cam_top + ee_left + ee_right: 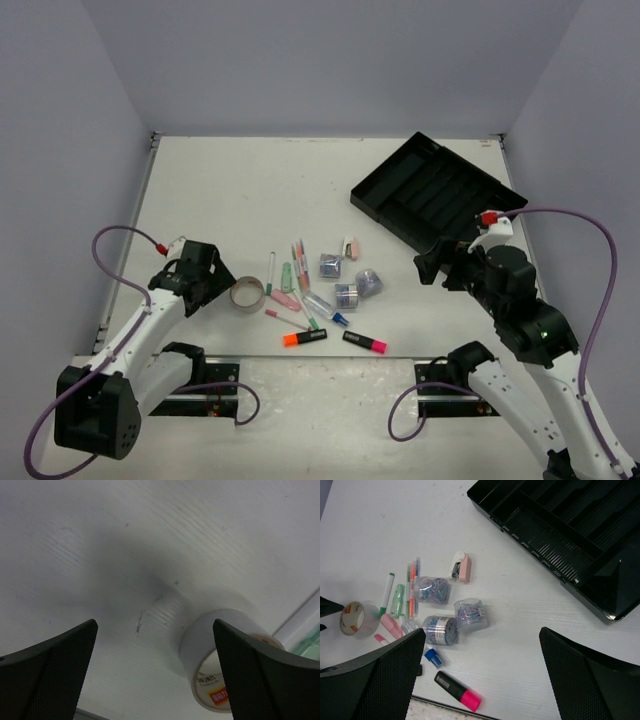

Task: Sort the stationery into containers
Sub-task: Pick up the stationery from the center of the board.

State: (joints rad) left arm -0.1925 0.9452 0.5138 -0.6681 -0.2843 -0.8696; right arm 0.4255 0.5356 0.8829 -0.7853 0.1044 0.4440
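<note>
Greyish tape ring (220,665) lies flat on the table (100,540), hole up, just ahead of my left gripper (155,630) and off twd its right side, partly hidden behind that finger (265,680), so it's beside the jaws, not between them. Left jaws stand wide apart, nothing held. My guess on handling: light, stiff core w/ slick film outside, so it'll prob. skid or spin if I nudge it and won't squash under a firm pinch. Best hold imo is across the wall, one finger down the hole and one outside; spanning the whole ring looks less sure. Farther out past the ring are the pens (386,595), then the clear cubes (432,589) of clips. My right gripper (482,630) hovers to the right of that lot, jaws apart too, empty; cubes sit ahead of it, a pink-ended highlighter (457,691) back twd its base, and the black tray (535,540) ahead and to its right, well apart from the pile.
</note>
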